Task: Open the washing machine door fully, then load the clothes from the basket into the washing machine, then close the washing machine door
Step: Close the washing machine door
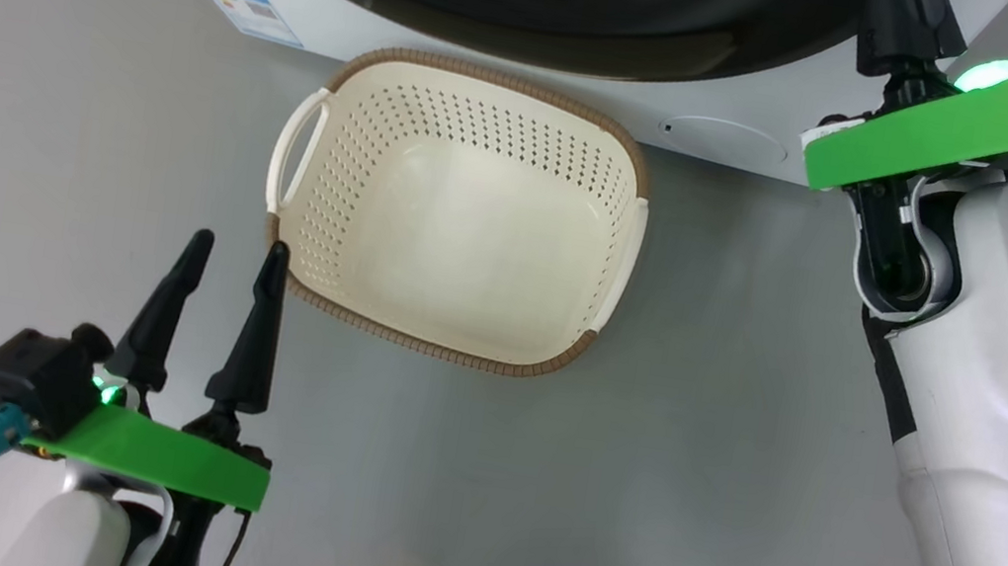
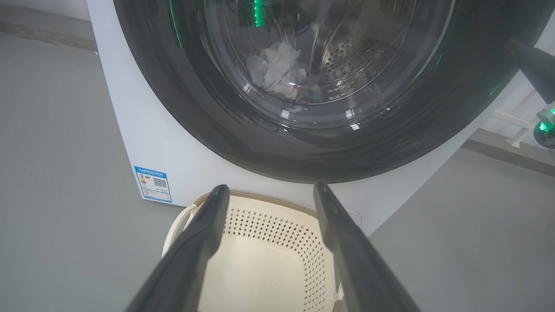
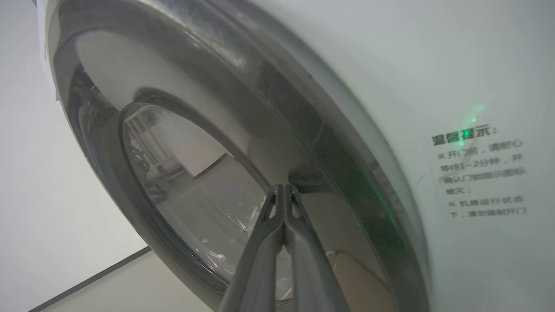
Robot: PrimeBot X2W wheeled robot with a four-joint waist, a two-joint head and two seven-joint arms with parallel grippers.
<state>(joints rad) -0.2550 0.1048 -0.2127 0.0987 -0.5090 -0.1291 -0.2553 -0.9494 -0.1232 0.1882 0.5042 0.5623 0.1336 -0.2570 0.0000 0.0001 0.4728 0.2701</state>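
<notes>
The cream basket [image 1: 354,151] stands on the floor right in front of the white washing machine [image 1: 323,21], with nothing inside it. The washing machine door [image 2: 195,112] lies flat against the machine's front. Through its glass, the clothes [image 2: 277,71] lie in the steel drum, white and pale blue. My left gripper [image 1: 239,245] hangs open and holds nothing, just off the basket's near left corner, and it points at the basket [image 2: 277,229] and door. My right gripper [image 3: 284,187] is shut on nothing, its tips against the door's glossy black rim [image 3: 243,78].
A small blue label [image 1: 250,10] and a round white cap [image 1: 725,138] sit low on the machine's front. Grey floor [image 1: 692,431] spreads around the basket. My pale right forearm [image 1: 1007,328] rises at the right side of the head view.
</notes>
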